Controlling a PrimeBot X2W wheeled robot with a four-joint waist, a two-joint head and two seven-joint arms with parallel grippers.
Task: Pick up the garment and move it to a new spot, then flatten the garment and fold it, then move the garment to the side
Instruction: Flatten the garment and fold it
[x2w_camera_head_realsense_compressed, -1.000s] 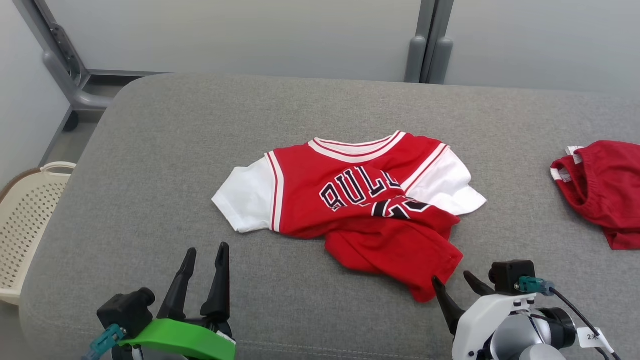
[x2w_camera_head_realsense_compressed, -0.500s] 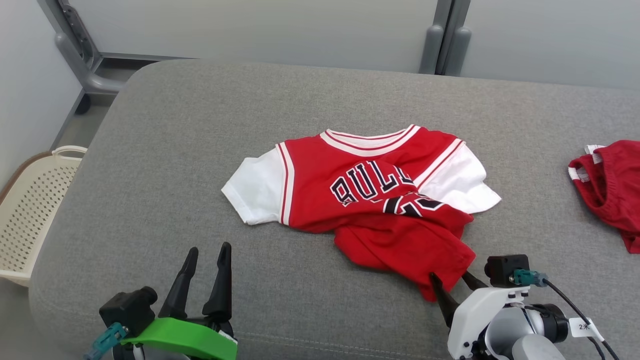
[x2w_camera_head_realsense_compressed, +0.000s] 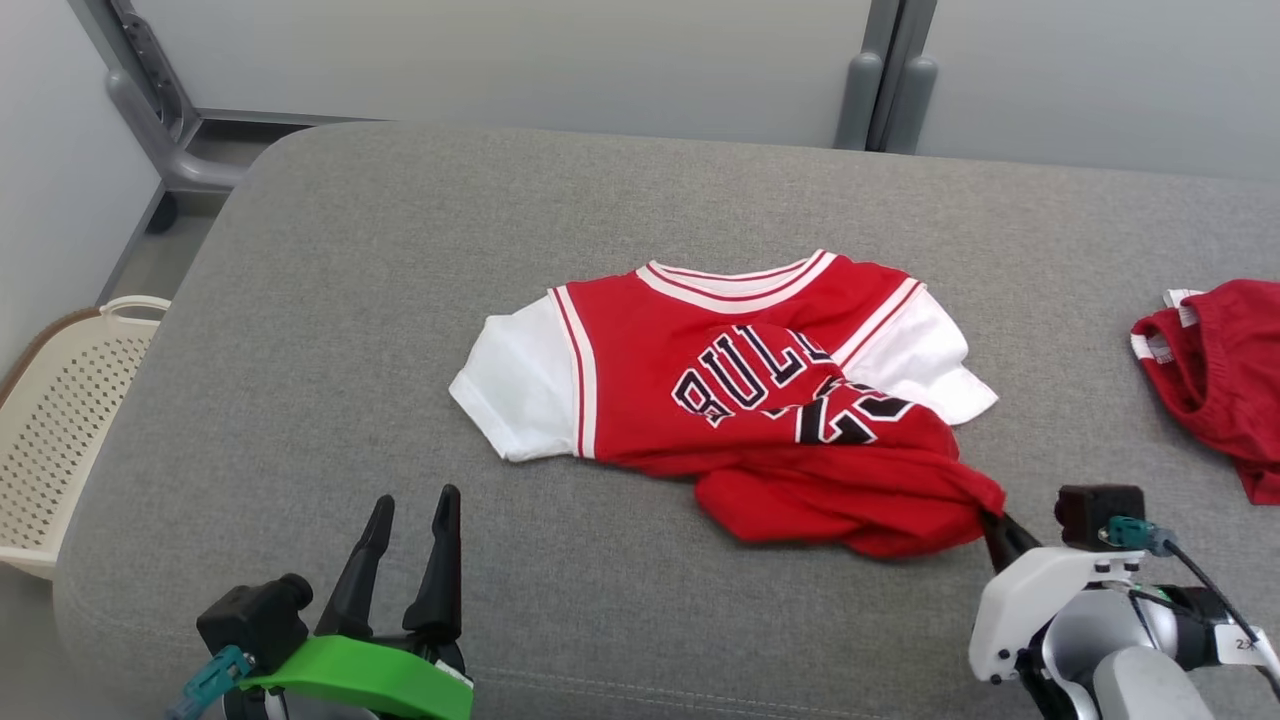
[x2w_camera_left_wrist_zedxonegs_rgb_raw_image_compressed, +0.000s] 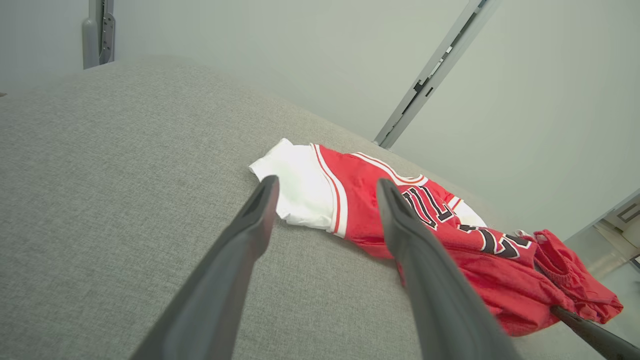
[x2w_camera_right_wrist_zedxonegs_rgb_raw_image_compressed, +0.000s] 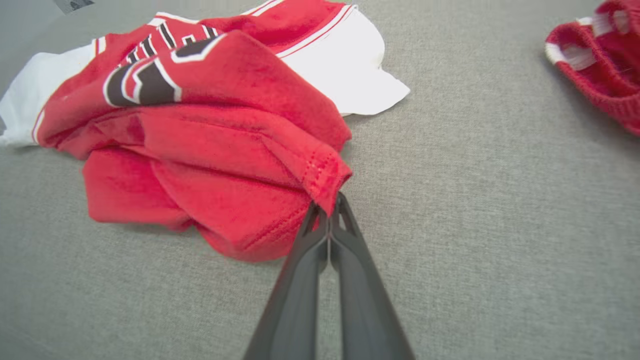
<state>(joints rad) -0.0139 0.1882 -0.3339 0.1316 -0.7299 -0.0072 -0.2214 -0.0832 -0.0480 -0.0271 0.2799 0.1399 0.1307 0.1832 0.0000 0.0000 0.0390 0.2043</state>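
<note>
The garment (x2w_camera_head_realsense_compressed: 720, 390) is a red jersey with white sleeves and dark lettering, lying crumpled in the middle of the grey cushion (x2w_camera_head_realsense_compressed: 400, 250). Its lower hem is bunched and pulled toward the right. My right gripper (x2w_camera_head_realsense_compressed: 990, 522) is shut on the hem's lower right corner; in the right wrist view the right gripper (x2w_camera_right_wrist_zedxonegs_rgb_raw_image_compressed: 328, 207) pinches the red hem of the garment (x2w_camera_right_wrist_zedxonegs_rgb_raw_image_compressed: 210, 125). My left gripper (x2w_camera_head_realsense_compressed: 412, 505) stands open at the lower left, well short of the white sleeve. In the left wrist view the left gripper (x2w_camera_left_wrist_zedxonegs_rgb_raw_image_compressed: 325, 187) frames the garment (x2w_camera_left_wrist_zedxonegs_rgb_raw_image_compressed: 360, 200) beyond it.
A second red garment (x2w_camera_head_realsense_compressed: 1215, 370) lies at the cushion's right edge, also seen as red cloth (x2w_camera_right_wrist_zedxonegs_rgb_raw_image_compressed: 600, 55) in the right wrist view. A cream perforated basket (x2w_camera_head_realsense_compressed: 55, 420) stands on the floor at the left. Grey wall panels and a metal frame (x2w_camera_head_realsense_compressed: 880, 80) rise behind.
My right gripper closed on the hem's corner and drew it to the right and slightly up, bunching the lower cloth. The head view shifted a little. The left gripper stayed still.
</note>
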